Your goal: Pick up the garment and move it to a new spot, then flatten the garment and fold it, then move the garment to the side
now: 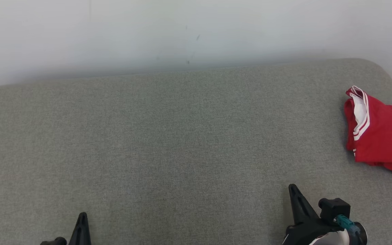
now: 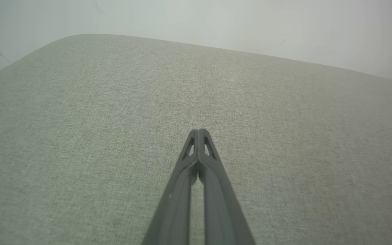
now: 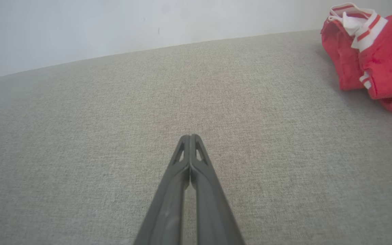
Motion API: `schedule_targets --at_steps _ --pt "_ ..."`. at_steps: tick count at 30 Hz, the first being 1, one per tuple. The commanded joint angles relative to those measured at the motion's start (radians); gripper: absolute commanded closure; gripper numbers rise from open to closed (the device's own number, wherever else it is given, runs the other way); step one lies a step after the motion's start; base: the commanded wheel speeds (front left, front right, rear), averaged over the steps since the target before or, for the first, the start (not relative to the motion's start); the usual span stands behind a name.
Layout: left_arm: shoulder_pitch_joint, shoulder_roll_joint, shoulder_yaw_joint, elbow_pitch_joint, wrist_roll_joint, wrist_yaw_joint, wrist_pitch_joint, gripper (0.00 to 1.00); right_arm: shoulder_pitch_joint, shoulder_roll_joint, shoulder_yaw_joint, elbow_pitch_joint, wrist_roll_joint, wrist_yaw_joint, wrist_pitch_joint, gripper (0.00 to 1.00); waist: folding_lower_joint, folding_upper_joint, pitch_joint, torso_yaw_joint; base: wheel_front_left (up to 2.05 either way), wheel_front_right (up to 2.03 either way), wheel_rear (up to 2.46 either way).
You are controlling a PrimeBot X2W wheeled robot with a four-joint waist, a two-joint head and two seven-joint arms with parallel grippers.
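Soft, even, bright light; a dim shadow band where wall (image 1: pixel 196 30) meets grey cushion (image 1: pixel 155 143); wrist views bow the cushion's far edge.

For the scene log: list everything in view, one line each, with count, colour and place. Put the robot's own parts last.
garment: one, red with white striped trim, lying bunched at the right end of the cushion, partly cut off by the head view's edge
cushion: one, grey woven fabric, spanning the view in front of the robot, rounded far corners
wall: one, off-white with a few faint marks, right behind the cushion
left tool: one, dark, shut and empty, lower left of the head view, over bare cushion
right tool: one, dark, shut and empty, lower right of the head view, apart from the garment, which lies ahead to its right
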Motion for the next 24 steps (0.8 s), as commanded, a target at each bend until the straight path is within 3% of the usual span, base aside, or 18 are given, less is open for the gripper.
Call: schedule_targets --at_steps 1,24 --pt "-0.024 0.003 0.008 -0.014 -0.046 -0.004 0.01 1.0 -0.018 0.0 -0.008 -0.023 0.051 0.0 0.01 1.0 0.0 0.0 -0.001 0.001 0.0 0.0 0.0" --pt "-0.042 0.004 0.016 -0.045 -0.438 -0.026 0.098 1.0 0.016 0.0 -0.027 -0.117 0.474 -0.001 0.095 1.0 0.0 0.0 -0.015 0.008 0.0 0.0 0.0"
